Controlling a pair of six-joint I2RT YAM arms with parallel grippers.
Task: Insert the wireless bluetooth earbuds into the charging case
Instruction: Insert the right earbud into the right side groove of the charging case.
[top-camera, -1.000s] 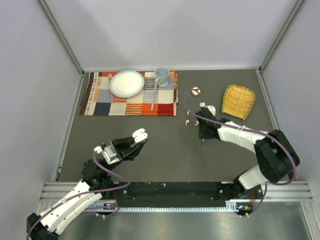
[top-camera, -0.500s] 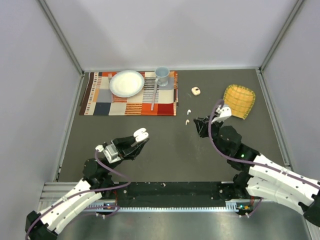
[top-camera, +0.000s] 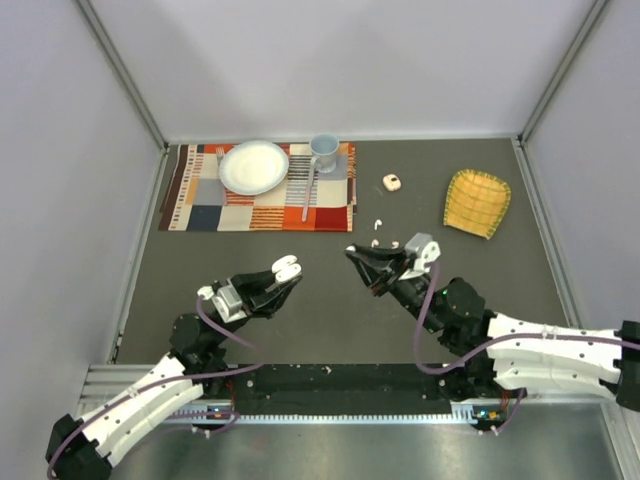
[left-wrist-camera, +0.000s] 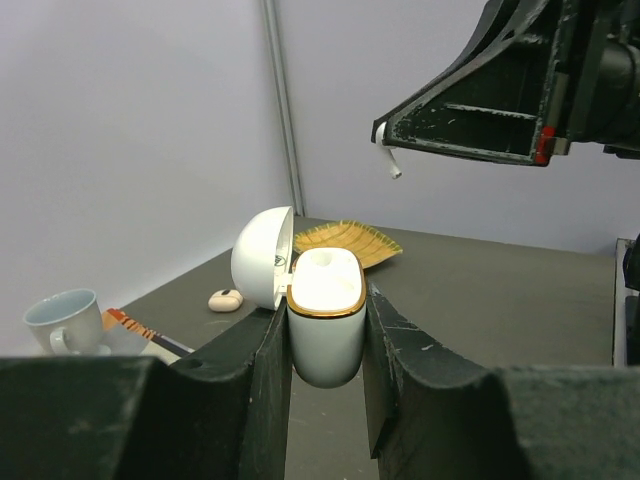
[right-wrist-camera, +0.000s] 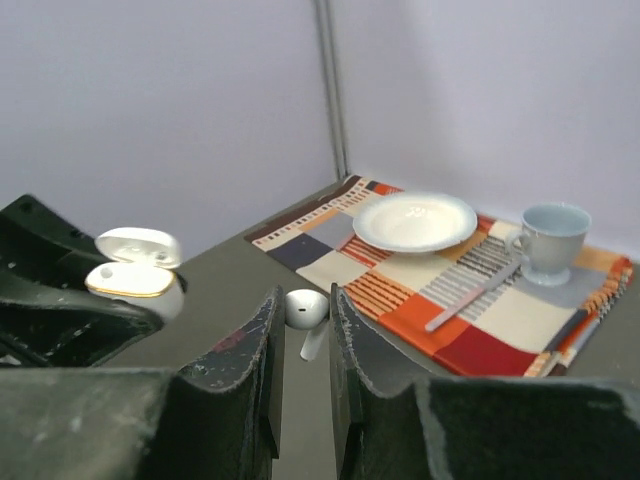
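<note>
Holds the left arm angled forward and to the right from its base, left gripper clamped on the open case. Holds the right arm high and stretched leftward, right gripper pinching an earbud. Aims the two grippers toward each other, tips near but apart.

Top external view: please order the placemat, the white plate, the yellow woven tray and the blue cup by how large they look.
1. placemat, clearly the largest.
2. white plate and yellow woven tray: they look about alike, so I do not rank them.
3. blue cup, the smallest.
</note>
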